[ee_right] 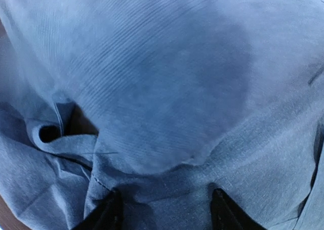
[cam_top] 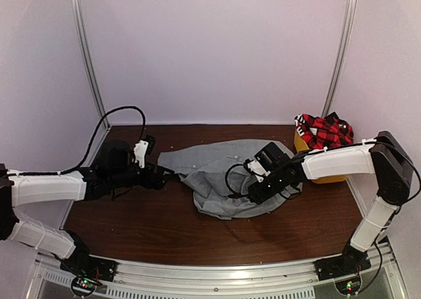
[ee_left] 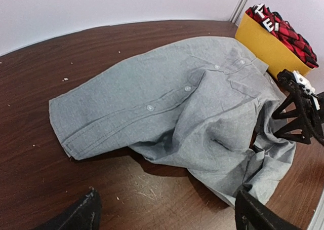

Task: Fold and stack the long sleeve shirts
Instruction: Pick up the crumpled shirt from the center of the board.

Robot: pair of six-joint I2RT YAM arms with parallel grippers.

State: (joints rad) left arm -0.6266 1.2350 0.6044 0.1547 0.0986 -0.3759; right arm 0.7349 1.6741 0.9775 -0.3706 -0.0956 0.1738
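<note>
I reckon I'm flattening the grey shirt (cam_top: 210, 174): my right fingers (ee_right: 109, 215) closing on it, left fingers (ee_left: 76, 217) released; next, pinch a hem.

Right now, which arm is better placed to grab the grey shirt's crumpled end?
Right: the right fingers hover directly over crumpled folds of the grey shirt; the left fingers sit open off its flat far end.

— Dark brown wooden worktop (cam_top: 131, 226), scuffed, dotted with pale specks (ee_left: 65, 79)?
— Yes, and scratched near the front edge.
— Lying on it?
— A light-grey shirt (ee_left: 177, 108), rumpled in the middle, button front up, one end spread flat toward the left.
— And besides that?
— A yellow tub (ee_left: 266, 45) in the far right corner, just beside the shirt's collar end; touching or not, hard to tell
</note>
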